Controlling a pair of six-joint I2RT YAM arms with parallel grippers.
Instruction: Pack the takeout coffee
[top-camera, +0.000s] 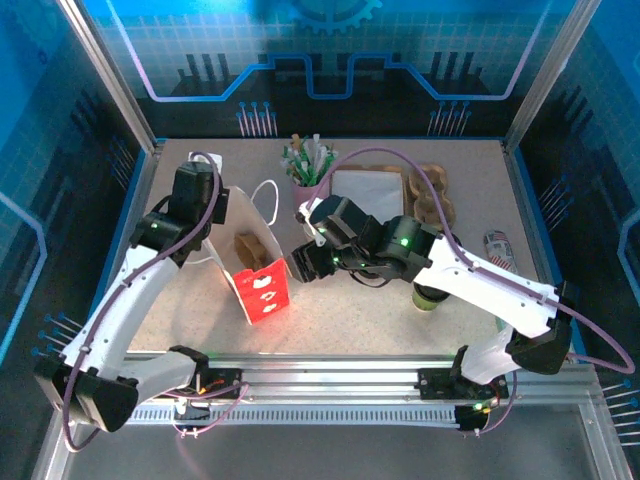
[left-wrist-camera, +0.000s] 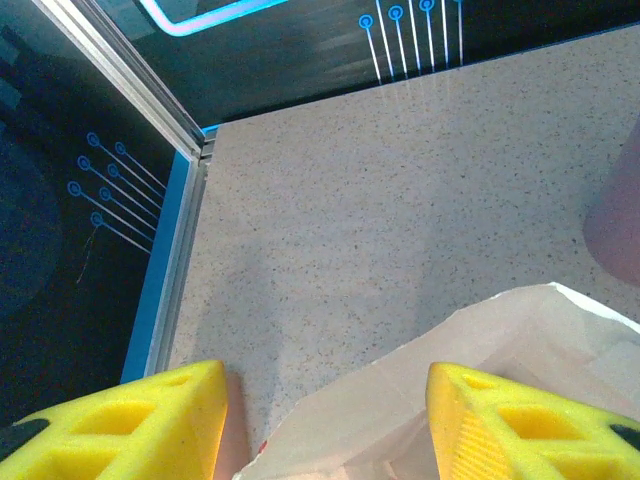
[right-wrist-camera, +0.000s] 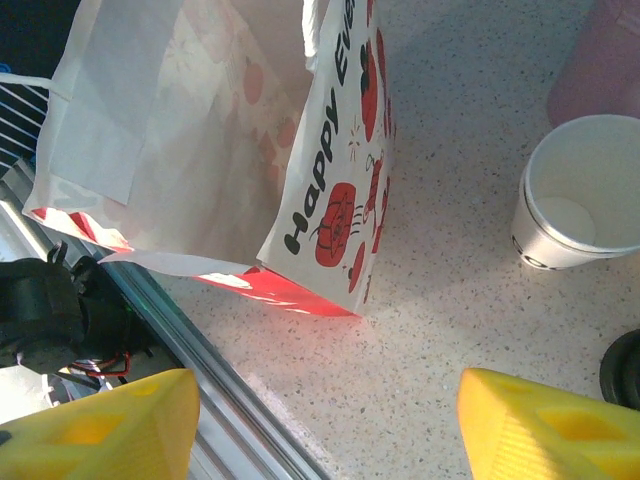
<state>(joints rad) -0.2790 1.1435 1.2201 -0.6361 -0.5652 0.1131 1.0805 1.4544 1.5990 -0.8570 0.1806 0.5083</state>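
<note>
Holding nothing in the right gripper (right-wrist-camera: 325, 400): fingers (right-wrist-camera: 100, 425) spread wide over bare table (right-wrist-camera: 450, 320), near the printed side of the bag (right-wrist-camera: 200, 130). Straddling the bag's paper rim with the left gripper (left-wrist-camera: 328, 410), fingers (left-wrist-camera: 130, 420) apart, paper not pinched. Standing upright and open-topped on the table right of the bag: cup (right-wrist-camera: 580, 190), just beside a pink cup (right-wrist-camera: 605, 60).

Speckled table (top-camera: 340, 312) carries paper bag (top-camera: 260, 285), white cup (right-wrist-camera: 583, 195), pink cup (top-camera: 308, 192).
</note>
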